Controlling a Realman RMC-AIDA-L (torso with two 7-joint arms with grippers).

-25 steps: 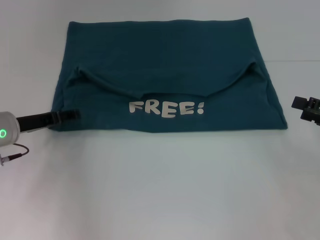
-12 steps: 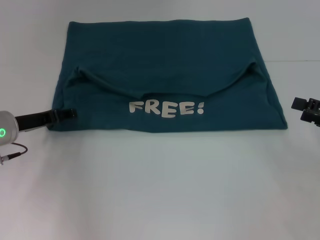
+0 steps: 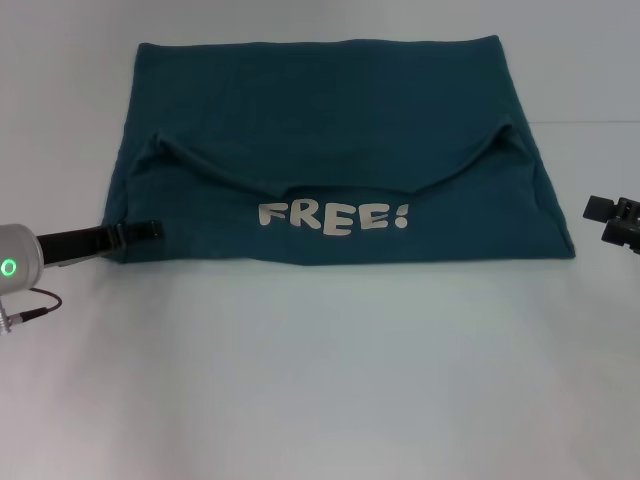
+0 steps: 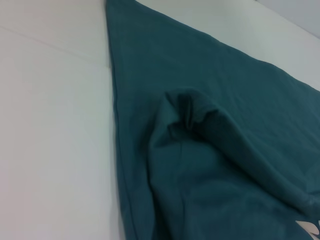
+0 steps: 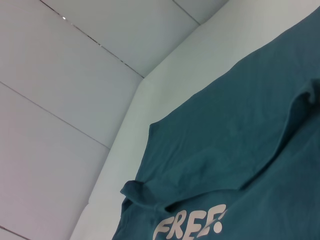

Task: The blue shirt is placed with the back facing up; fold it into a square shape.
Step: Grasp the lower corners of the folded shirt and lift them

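The blue shirt [image 3: 320,120] lies on the white table, folded over so that a near flap with white "FREE!" lettering [image 3: 333,216] faces up. Both sleeves are tucked in under the flap's curved edge. My left gripper [image 3: 150,230] lies low at the shirt's near left corner, its tip over the fabric edge. My right gripper [image 3: 605,215] hovers just off the shirt's near right corner, apart from it. The left wrist view shows the shirt's left edge and a bunched sleeve fold [image 4: 192,112]. The right wrist view shows the shirt [image 5: 235,150] and its lettering [image 5: 192,225].
The white table [image 3: 320,380] stretches in front of the shirt and beside it. A thin cable [image 3: 30,308] hangs by my left arm. White wall panels [image 5: 75,75] show in the right wrist view.
My left gripper drew back slightly to the left, then moved right again onto the shirt's near left corner. The right arm and the shirt have not moved.
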